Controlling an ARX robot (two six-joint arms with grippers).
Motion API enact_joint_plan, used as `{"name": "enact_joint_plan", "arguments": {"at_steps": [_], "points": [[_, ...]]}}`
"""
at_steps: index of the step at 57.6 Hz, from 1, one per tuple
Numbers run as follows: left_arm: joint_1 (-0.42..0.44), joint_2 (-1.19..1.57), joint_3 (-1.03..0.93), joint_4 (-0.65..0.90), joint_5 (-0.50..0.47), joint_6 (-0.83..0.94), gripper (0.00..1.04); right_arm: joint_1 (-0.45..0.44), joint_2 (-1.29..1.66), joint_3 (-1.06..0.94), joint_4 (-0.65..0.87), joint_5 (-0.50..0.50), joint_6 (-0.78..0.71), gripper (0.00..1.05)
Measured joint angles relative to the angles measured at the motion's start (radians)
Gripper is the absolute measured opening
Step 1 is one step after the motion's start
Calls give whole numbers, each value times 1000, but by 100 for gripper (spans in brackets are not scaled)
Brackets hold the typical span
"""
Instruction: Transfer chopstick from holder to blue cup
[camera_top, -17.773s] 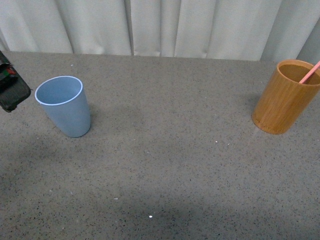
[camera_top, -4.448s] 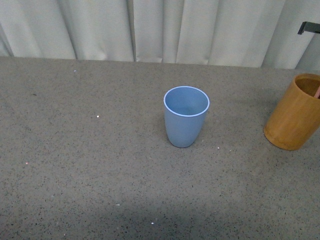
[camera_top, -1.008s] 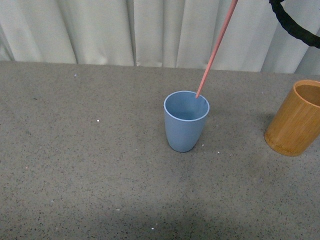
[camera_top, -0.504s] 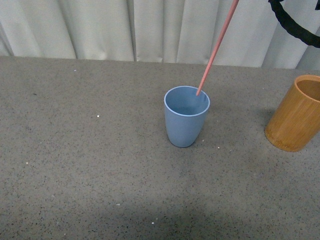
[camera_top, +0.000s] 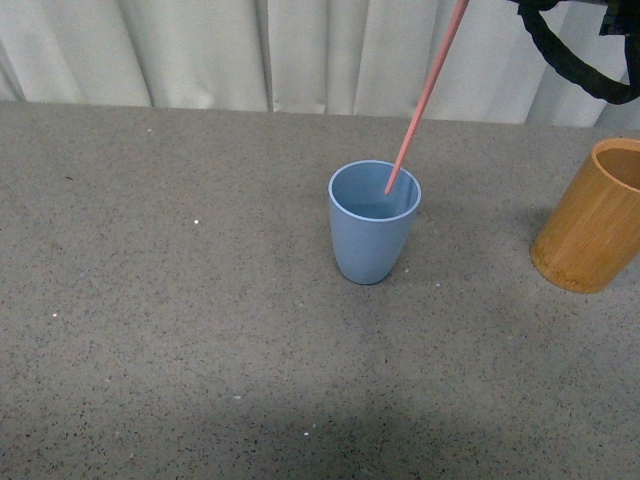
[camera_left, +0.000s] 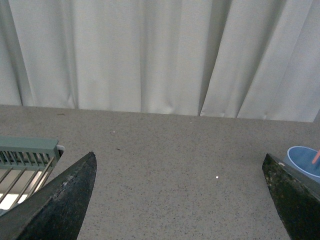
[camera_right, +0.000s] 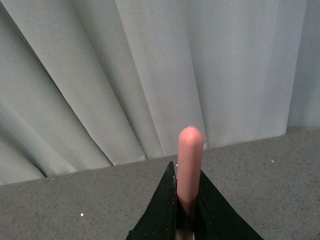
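Observation:
The light blue cup (camera_top: 373, 222) stands upright near the table's middle. The salmon-pink chopstick (camera_top: 424, 100) slants from the top edge of the front view down into the cup's mouth, its lower tip inside the rim. My right gripper (camera_right: 186, 200) is shut on the chopstick (camera_right: 190, 160), whose rounded end pokes out past the jaws; the gripper itself is above the front view's frame. The brown bamboo holder (camera_top: 597, 218) stands at the right edge and looks empty. My left gripper (camera_left: 182, 200) is open and empty over the table; the cup (camera_left: 304, 161) shows beside one finger.
A white curtain (camera_top: 250, 50) hangs behind the table's far edge. A black cable (camera_top: 570, 55) of the right arm loops at the top right. A pale green wire rack (camera_left: 25, 160) shows in the left wrist view.
The chopstick's lower tip has sunk a little deeper into the blue cup over the last second. Earlier the chopstick stood in the holder and the cup was at the far left.

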Motion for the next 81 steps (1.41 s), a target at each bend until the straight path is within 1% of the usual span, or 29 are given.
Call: {"name": "enact_joint_plan", "arguments": {"at_steps": [27,29,30,42,45,46,47,50,55,57,59,62,65,68,71,72,75,77,81], "points": [[0,0,0,0,0,0,98,13,15,24,-13,-3,7,3],[0,0,0,0,0,0,98,14,15,24,-18,-7,5,5],[0,0,0,0,0,0,98,16,18,24,-18,-6,7,11],[0,0,0,0,0,0,98,18,23,24,-17,-11,8,51],[0,0,0,0,0,0,98,18,23,24,-17,-11,8,58],[0,0,0,0,0,0,98,18,23,24,-17,-11,8,62],[0,0,0,0,0,0,98,18,23,24,-17,-11,8,64],[0,0,0,0,0,0,98,17,23,24,-18,-10,7,74],[0,0,0,0,0,0,98,14,23,23,-15,-4,0,87],[0,0,0,0,0,0,98,12,21,20,-9,7,-10,94],[0,0,0,0,0,0,98,10,17,15,-4,14,-13,97],[0,0,0,0,0,0,98,3,-4,-15,14,26,-29,95],[0,0,0,0,0,0,98,-11,-43,-71,54,30,-56,95],[0,0,0,0,0,0,98,-32,-78,-129,102,14,-80,94],[0,0,0,0,0,0,98,-94,-138,-268,286,-104,-193,81],[0,0,0,0,0,0,98,-114,-159,-309,322,-122,-221,78],[0,0,0,0,0,0,98,-158,-207,-389,373,-169,-264,70],[0,0,0,0,-1,0,98,-200,-260,-466,404,-204,-293,63],[0,0,0,0,-1,0,98,-259,-338,-569,420,-243,-319,52]]}}
